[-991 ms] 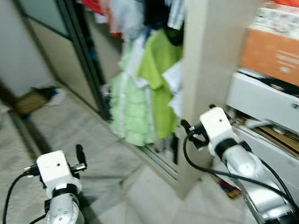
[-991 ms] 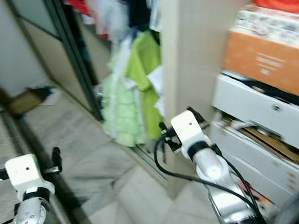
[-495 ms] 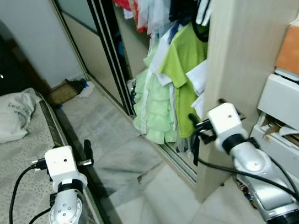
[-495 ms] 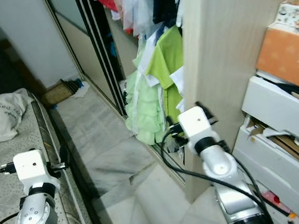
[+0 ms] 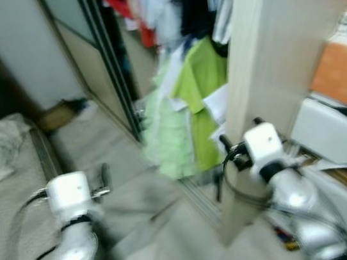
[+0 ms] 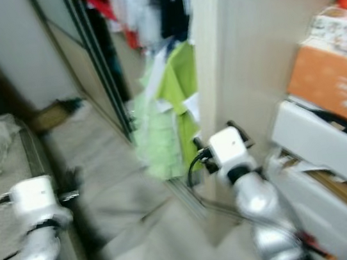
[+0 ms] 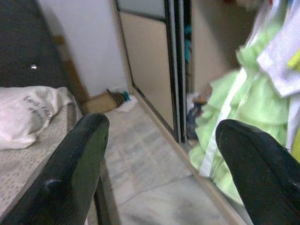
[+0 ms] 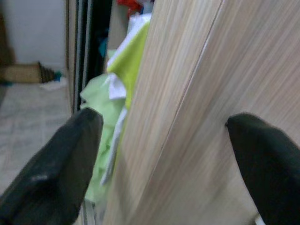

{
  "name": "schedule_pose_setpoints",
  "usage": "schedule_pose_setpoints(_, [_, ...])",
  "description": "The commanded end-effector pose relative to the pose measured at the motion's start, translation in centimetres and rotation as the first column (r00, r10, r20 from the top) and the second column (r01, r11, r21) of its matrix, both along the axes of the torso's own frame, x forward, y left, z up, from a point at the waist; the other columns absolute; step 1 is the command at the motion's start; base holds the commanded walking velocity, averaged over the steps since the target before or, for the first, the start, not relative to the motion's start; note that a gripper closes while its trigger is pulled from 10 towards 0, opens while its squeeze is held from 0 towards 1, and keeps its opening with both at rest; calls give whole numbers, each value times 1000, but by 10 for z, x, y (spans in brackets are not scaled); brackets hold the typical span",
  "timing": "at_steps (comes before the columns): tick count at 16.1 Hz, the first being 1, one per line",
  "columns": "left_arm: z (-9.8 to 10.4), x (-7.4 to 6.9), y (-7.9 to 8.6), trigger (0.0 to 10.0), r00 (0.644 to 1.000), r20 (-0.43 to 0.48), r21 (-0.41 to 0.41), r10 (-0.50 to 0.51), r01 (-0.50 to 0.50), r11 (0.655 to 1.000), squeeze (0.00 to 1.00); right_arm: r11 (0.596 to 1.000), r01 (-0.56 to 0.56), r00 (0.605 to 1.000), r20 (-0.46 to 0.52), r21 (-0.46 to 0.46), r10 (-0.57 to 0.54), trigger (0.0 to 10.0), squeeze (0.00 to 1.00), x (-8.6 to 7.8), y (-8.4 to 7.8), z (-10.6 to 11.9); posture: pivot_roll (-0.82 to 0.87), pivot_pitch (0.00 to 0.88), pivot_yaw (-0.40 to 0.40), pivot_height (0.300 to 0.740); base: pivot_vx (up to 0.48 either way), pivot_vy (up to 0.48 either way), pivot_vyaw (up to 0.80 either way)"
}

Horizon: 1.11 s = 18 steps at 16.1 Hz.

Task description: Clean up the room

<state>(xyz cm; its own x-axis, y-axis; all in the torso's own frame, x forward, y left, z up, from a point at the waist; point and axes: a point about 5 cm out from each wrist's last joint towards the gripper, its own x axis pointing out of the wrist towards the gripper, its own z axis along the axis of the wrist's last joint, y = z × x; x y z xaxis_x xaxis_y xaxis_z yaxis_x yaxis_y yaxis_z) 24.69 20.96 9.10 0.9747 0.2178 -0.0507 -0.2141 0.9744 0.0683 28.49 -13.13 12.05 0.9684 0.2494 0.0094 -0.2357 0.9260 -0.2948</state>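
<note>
While the head views are smeared from walking, I read both arms as carried forward empty for travel: left gripper [image 7: 159, 159] spread wide, nothing held, over the floor beside the bed [image 5: 8, 192]; right gripper [image 8: 161, 154] also spread, facing the wardrobe panel [image 8: 197, 108]. Likely targets: green clothes [image 5: 191, 114] spilling from the wardrobe, clutter [image 5: 61, 113] near the far wall.

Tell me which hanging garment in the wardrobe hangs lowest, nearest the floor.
The pale green ruffled garment, left of the brighter lime green shirt. Its hem reaches almost to the floor, below the lime shirt and the red, white and dark clothes higher up.
</note>
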Motion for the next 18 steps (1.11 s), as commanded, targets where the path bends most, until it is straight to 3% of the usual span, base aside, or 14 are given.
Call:
schedule_pose_setpoints(1, [6, 5, -11, 10000, 999, 27, -25, -25, 25, 999, 0, 1000, -16, 1000, 4, -12, 16, 10000, 0, 4, 0, 5, -173, 79, 45, 740, 0, 0, 0])
schedule_pose_setpoints(8, [4, 2, -13, 10000, 1000, 6, -33, -12, 12, 999, 0, 999, -27, 1000, 0, -31, 27, 10000, 0, 0, -3, 3, -173, 80, 42, 740, 0, 0, 0])
schedule_pose_setpoints(13, [2, 0, -12, 10000, 1000, -8, -29, -1, 1, 1000, 0, 999, -1, 1000, -13, -34, 1, 10000, 0, -14, -8, -2, -179, 77, 43, 740, 0, 0, 748])
schedule_pose_setpoints(18, [1, 2, -16, 10000, 999, -19, -42, -46, 45, 998, 0, 999, 41, 998, -36, -29, -42, 10000, 0, -21, -12, -7, -188, 72, 50, 740, 0, 0, 0])
